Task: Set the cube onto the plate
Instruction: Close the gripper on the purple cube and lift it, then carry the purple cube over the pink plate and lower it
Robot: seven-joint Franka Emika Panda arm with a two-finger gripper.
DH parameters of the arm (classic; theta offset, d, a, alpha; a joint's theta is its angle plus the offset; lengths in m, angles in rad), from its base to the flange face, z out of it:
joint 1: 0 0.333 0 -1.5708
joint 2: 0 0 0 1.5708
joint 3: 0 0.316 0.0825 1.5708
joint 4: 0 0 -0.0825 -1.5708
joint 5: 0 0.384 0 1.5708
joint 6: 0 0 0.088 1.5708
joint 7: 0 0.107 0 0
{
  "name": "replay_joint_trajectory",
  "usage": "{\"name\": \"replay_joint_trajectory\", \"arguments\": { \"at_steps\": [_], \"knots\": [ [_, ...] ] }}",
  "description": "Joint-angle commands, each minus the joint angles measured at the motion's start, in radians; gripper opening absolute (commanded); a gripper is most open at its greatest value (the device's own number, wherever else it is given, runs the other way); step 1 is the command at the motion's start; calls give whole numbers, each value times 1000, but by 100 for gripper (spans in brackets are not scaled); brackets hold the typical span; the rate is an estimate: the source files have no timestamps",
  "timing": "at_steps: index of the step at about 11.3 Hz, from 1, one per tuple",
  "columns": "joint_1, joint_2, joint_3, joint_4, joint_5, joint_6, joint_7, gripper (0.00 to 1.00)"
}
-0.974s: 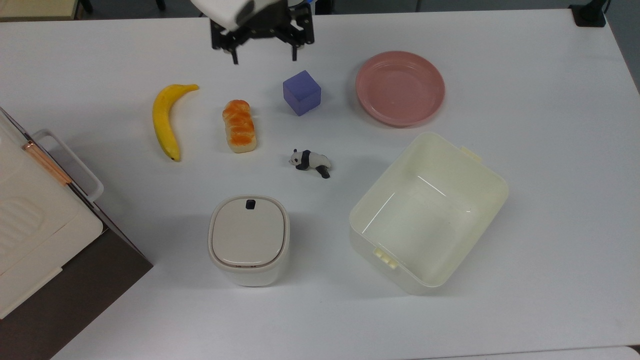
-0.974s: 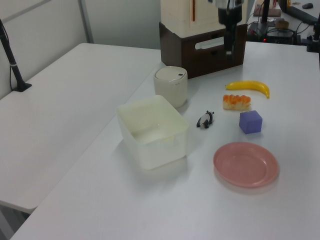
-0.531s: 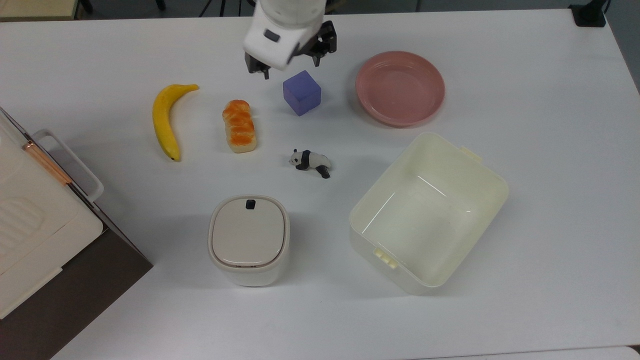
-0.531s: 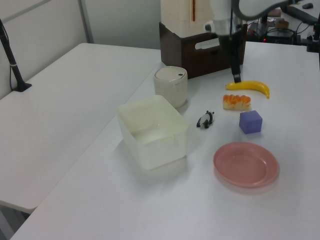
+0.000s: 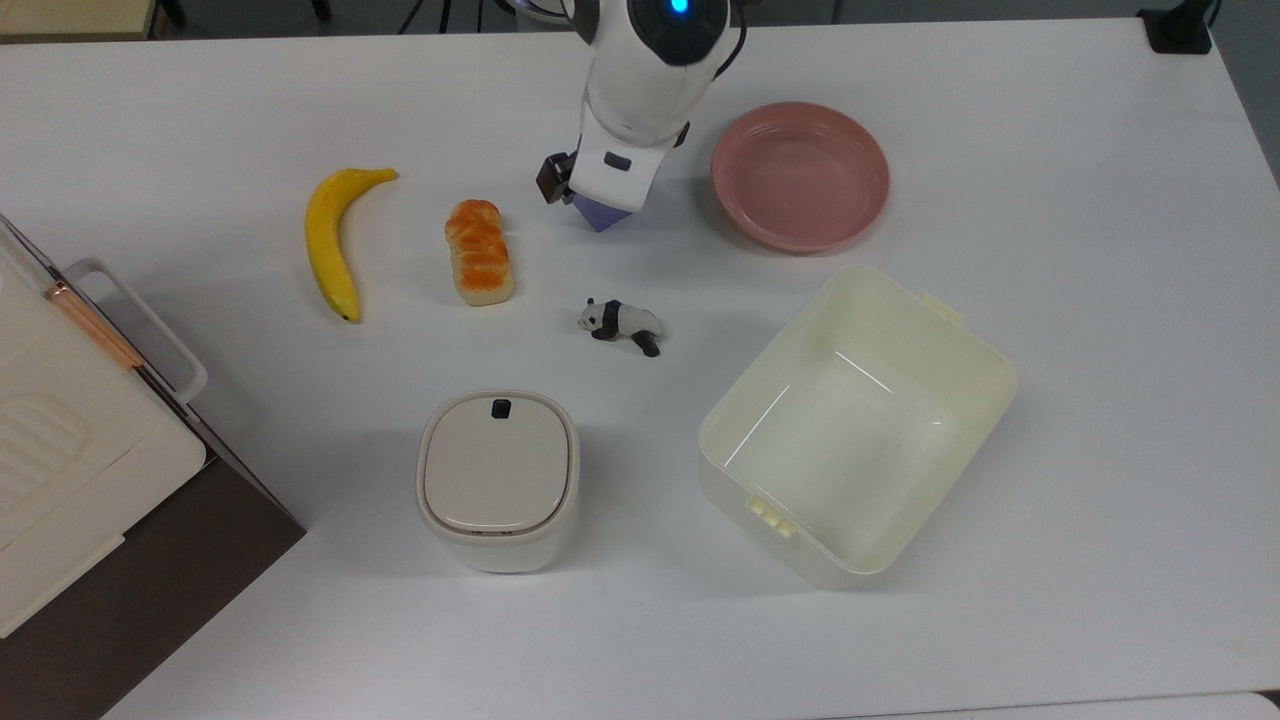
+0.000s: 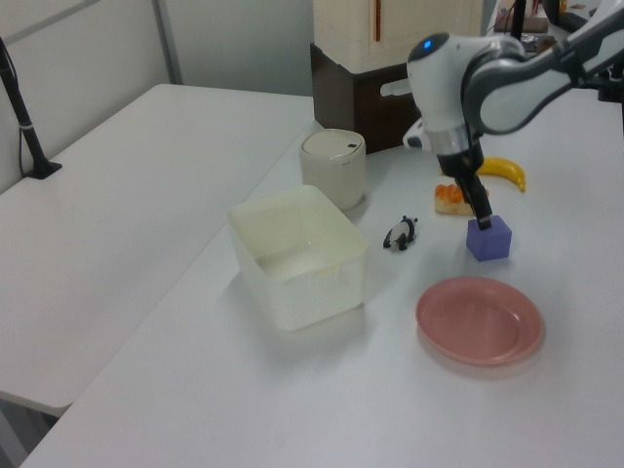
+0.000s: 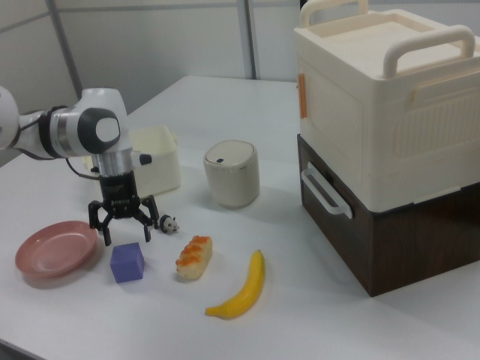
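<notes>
Since a moment ago my pincer (image 7: 124,234) has swung in from the desk's (image 5: 1050,600) far edge and come down over the cube (image 7: 127,262). Its fingers are spread wide, straddling nothing yet. Directly beneath me the cube sits on the desk; the plate (image 7: 52,249) lies beside it, apart.

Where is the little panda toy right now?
In the top view the panda lies on the table near the middle, below the cube, between the bread on the top view's left and the tub on the top view's right.
</notes>
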Motion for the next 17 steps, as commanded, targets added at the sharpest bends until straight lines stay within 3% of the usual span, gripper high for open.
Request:
{"name": "replay_joint_trajectory", "arguments": {
  "at_steps": [1, 3, 4, 5, 7, 8, 11, 17],
  "knots": [
    [12, 18, 5, -26, -16, 23, -34, 100],
    [12, 41, 12, -23, -16, 24, -33, 99],
    [12, 52, 12, -23, -18, 29, -33, 88],
    [18, 57, 12, -23, -19, 27, -34, 67],
    [24, 54, 12, -17, -25, 14, -30, 40],
    [26, 51, 14, -13, -26, -6, -23, 35],
    [27, 32, 72, 81, -12, -141, 2, 35],
    [27, 40, 302, 107, -10, -87, 265, 42]
  ]
}}
